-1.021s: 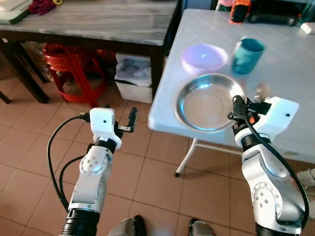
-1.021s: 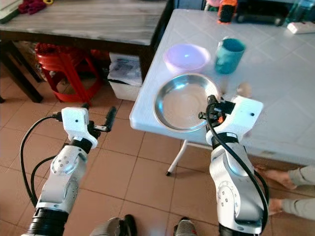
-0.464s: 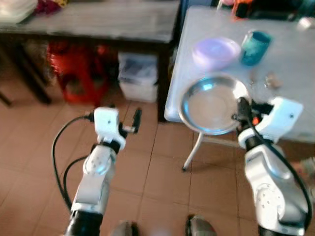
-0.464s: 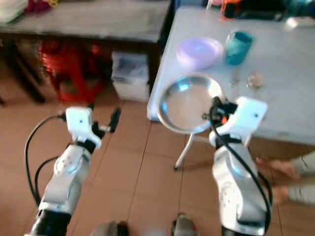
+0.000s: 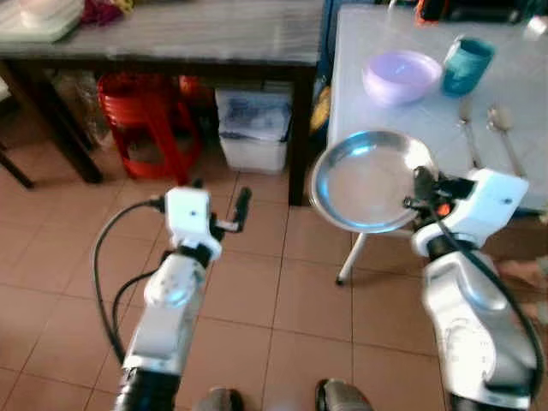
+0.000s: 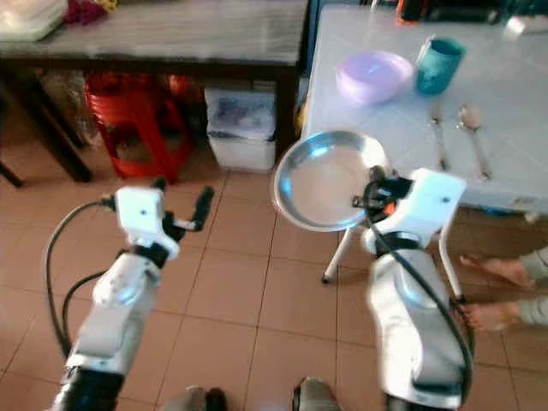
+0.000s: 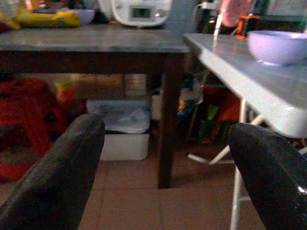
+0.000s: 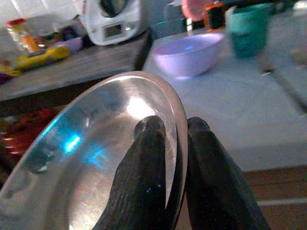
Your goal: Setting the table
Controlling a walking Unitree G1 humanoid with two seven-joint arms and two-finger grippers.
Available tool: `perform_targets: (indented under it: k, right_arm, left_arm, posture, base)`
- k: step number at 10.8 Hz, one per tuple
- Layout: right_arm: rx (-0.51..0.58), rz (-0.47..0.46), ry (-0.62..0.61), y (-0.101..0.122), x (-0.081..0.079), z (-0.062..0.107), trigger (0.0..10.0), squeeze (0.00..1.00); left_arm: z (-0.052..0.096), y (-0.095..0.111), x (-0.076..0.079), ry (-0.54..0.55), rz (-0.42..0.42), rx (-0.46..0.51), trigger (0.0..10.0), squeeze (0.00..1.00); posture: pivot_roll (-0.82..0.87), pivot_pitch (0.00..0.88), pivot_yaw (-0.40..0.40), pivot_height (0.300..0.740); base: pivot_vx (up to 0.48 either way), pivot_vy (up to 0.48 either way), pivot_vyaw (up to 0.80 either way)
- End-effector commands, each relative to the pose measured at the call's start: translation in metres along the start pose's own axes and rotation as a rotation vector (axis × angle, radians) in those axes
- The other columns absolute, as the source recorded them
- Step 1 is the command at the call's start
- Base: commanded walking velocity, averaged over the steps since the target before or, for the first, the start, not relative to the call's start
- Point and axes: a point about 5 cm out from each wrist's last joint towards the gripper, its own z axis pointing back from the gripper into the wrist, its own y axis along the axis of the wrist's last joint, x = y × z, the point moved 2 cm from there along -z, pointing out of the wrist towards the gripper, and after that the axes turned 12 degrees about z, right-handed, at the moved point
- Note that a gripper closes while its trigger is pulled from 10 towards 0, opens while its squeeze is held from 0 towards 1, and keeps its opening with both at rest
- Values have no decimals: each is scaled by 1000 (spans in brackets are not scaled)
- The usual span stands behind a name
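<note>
A round steel plate [image 5: 364, 181] hangs tilted at the near left corner of the white table [image 5: 402, 116], mostly out over the floor. My right gripper [image 5: 418, 193] is shut on its right rim; in the right wrist view both fingers [image 8: 146, 182] pinch the rim of the plate [image 8: 91, 158]. On the table stand a lilac bowl [image 5: 401, 75] and a teal cup [image 5: 467, 63], with a fork [image 5: 467, 128] and a spoon [image 5: 502, 135] beside them. My left gripper [image 5: 238, 208] is open over the tiled floor, holding nothing.
A dark table with a grey top [image 5: 171, 34] stands to the left, with a red stool [image 5: 141, 116] and a white box [image 5: 253, 128] under it. A person's bare feet [image 6: 501, 272] rest on the floor at the right. The white table's folding legs [image 5: 351, 257] stand below the plate.
The whole view has shifted, so the camera has moved back and left. The plate, still in my right gripper, now hangs off the table's corner instead of above it.
</note>
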Motion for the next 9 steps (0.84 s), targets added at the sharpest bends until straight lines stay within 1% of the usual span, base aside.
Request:
perform_targets:
  k: [1,2,4,9]
  right_arm:
    - [24,9,0,6,1,0,10000,0]
    - [23,13,-1,5,1,0,10000,0]
    - [23,18,-1,5,1,0,10000,0]
    - [20,27,2,4,0,1,10000,0]
  left_arm:
    - [2,0,0,-3,7,1,10000,0]
    - [3,1,3,-28,-5,11,10000,0]
    - [3,3,8,-61,0,19,10000,0]
    - [5,1,11,-86,8,16,10000,0]
  posture:
    - [-208,189,52,740]
    - [-208,190,52,740]
    - [-208,190,52,740]
    - [-211,199,52,740]
  base:
    - [0,0,0]
    - [0,0,0]
    - [0,0,0]
    - [356,0,0]
